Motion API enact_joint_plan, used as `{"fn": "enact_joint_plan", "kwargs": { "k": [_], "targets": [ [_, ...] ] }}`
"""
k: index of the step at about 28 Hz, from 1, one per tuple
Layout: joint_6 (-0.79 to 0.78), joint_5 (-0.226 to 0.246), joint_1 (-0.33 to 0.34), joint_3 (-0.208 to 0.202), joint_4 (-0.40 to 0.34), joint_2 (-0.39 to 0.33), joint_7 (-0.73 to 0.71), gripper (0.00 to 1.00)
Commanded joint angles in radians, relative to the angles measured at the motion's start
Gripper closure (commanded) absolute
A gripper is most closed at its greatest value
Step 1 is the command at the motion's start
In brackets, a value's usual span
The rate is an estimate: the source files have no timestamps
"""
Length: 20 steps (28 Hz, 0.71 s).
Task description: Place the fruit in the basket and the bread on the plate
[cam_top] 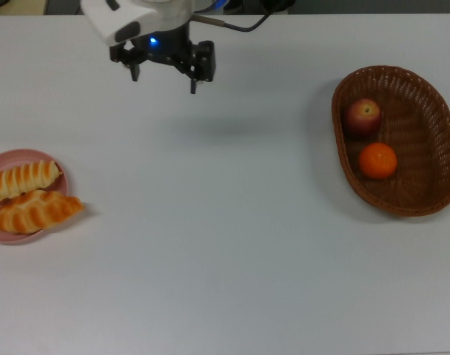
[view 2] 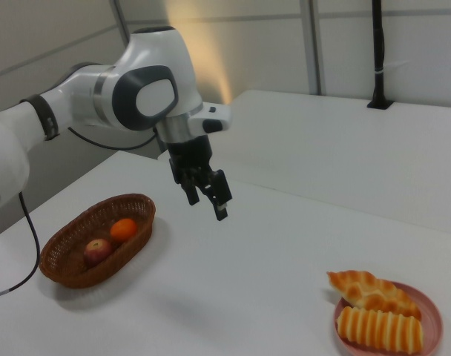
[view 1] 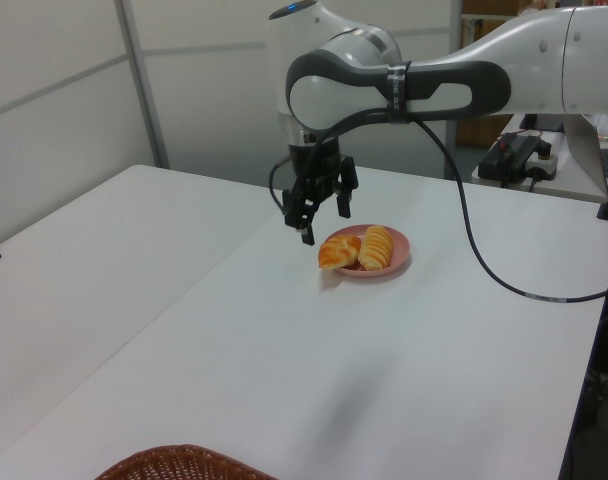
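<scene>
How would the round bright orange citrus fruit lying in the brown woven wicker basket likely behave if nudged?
The round bright orange citrus fruit would probably roll. The raised rim of the brown woven wicker basket should likely keep it inside. It might bump the dark red apple lying close by.

Office lab (partition panels [view 1: 284, 90], monitor [view 1: 564, 50])

top view looks straight down; left view and right view look across the table at an angle to each other, both from the robot's side.
</scene>
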Motion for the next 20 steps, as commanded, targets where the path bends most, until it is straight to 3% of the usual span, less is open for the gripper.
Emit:
{"fn": "enact_joint_plan", "kwargs": {
  "k": [1,6,20],
  "targets": [
    [0.001,0.009,0.024,-0.03,-0.029,-0.029,-0.027,0.0],
    [0.002,0.007,0.032,-0.067,-0.03,-0.03,-0.029,0.0],
    [-0.005,0.023,0.026,-0.094,-0.037,-0.081,-0.073,0.0]
  ]
}}
